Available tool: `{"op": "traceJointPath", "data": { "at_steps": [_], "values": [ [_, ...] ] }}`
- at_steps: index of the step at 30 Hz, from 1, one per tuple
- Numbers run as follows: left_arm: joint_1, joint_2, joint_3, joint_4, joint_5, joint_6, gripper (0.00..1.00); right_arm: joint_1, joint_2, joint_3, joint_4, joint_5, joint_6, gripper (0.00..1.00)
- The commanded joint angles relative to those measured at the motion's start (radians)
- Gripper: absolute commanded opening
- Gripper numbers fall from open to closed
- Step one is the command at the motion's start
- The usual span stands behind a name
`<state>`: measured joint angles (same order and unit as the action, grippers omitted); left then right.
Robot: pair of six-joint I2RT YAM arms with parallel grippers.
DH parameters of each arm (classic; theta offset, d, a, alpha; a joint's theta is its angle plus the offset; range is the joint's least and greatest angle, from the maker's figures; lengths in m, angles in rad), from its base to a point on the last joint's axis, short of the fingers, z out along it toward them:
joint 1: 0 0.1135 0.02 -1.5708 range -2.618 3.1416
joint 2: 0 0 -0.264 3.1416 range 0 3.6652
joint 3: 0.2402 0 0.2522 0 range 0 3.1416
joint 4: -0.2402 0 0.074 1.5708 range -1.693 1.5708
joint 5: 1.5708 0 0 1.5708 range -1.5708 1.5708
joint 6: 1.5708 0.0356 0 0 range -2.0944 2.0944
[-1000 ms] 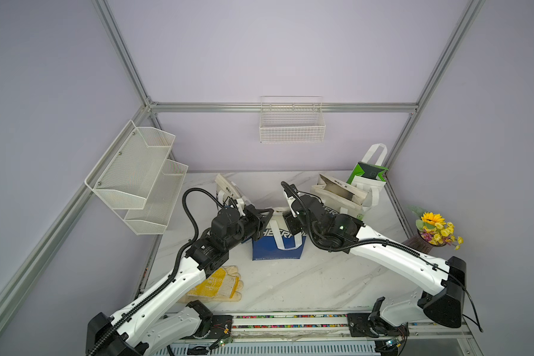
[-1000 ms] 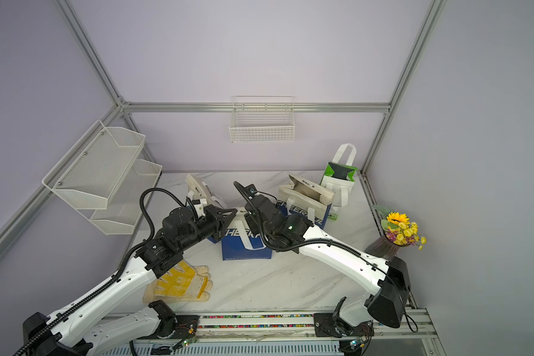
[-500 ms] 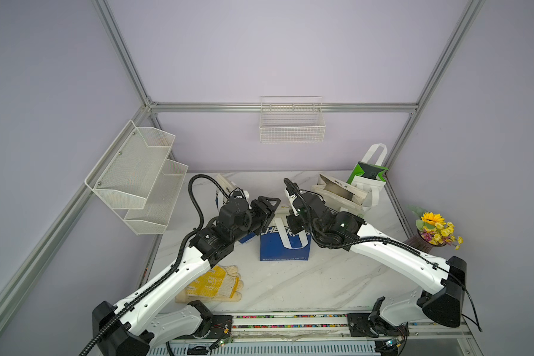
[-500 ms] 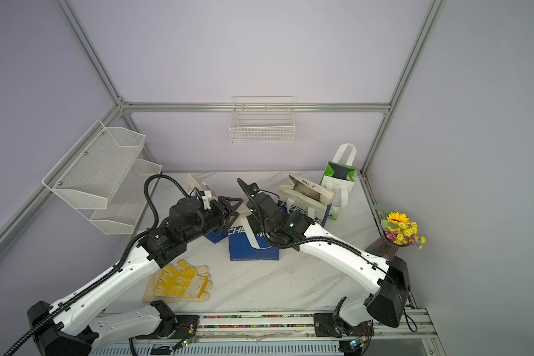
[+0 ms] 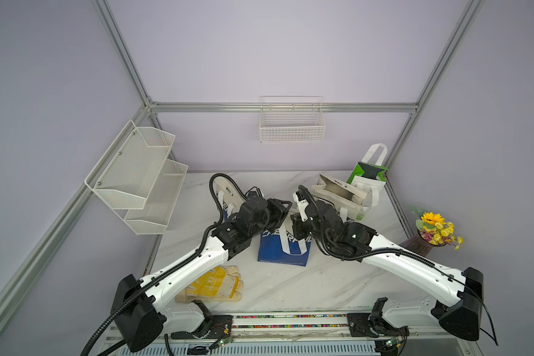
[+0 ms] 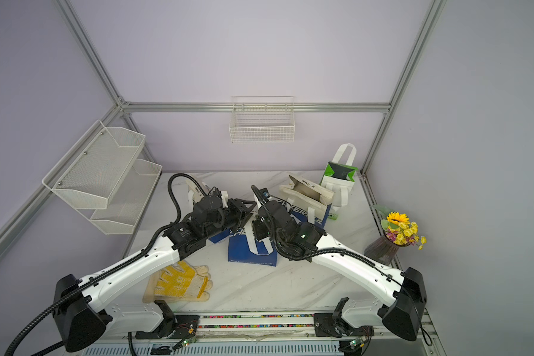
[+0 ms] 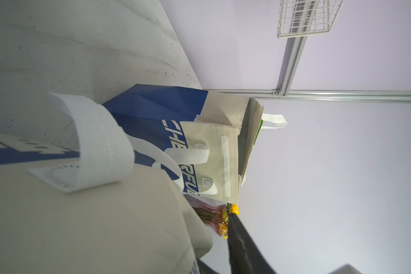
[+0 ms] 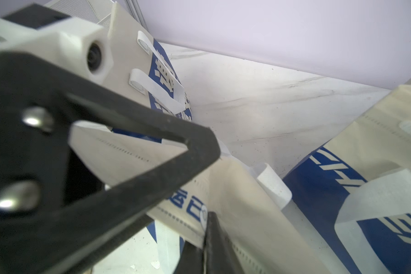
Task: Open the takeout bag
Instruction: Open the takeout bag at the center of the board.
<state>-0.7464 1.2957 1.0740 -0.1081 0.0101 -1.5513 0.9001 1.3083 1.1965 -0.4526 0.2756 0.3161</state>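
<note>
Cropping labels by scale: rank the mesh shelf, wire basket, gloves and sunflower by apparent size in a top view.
1. mesh shelf
2. wire basket and gloves: too alike to rank
3. sunflower

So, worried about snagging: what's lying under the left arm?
Yellow-and-cream work gloves lie on the marble table beneath the left arm, which covers part of them.

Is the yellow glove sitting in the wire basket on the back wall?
No, the glove lies flat on the table near the front edge, well below the wire basket.
</note>
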Motion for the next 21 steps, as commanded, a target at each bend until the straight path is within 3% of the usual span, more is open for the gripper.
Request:
{"op": "traceJointPath", "data": {
  "at_steps": [1,6,9,12,13,16,21],
  "values": [
    [-0.016,0.026,0.042,0.095,-0.012,-0.021,0.3,0.007,-0.039,0.002,0.128,-0.052,0.031,0.0],
    [-0.028,0.039,0.051,0.104,-0.01,-0.019,0.0,0.007,-0.052,-0.016,0.133,-0.046,0.032,0.0],
    [-0.028,0.029,0.049,0.102,-0.016,-0.009,0.0,0.008,-0.076,-0.009,0.086,0.023,0.014,0.04],
    [-0.028,0.018,0.067,0.057,-0.022,0.006,0.0,0.022,-0.131,-0.023,0.04,0.202,-0.029,0.54],
    [-0.028,0.012,0.072,0.047,-0.024,0.012,0.0,0.028,-0.144,-0.023,0.019,0.273,-0.039,0.62],
    [-0.028,0.001,0.077,0.033,-0.024,0.018,0.0,0.054,-0.169,-0.046,-0.005,0.412,-0.051,0.74],
    [-0.028,-0.01,0.073,0.032,-0.022,0.007,0.0,0.11,-0.185,-0.117,0.081,0.389,-0.08,0.96]
  ]
}}
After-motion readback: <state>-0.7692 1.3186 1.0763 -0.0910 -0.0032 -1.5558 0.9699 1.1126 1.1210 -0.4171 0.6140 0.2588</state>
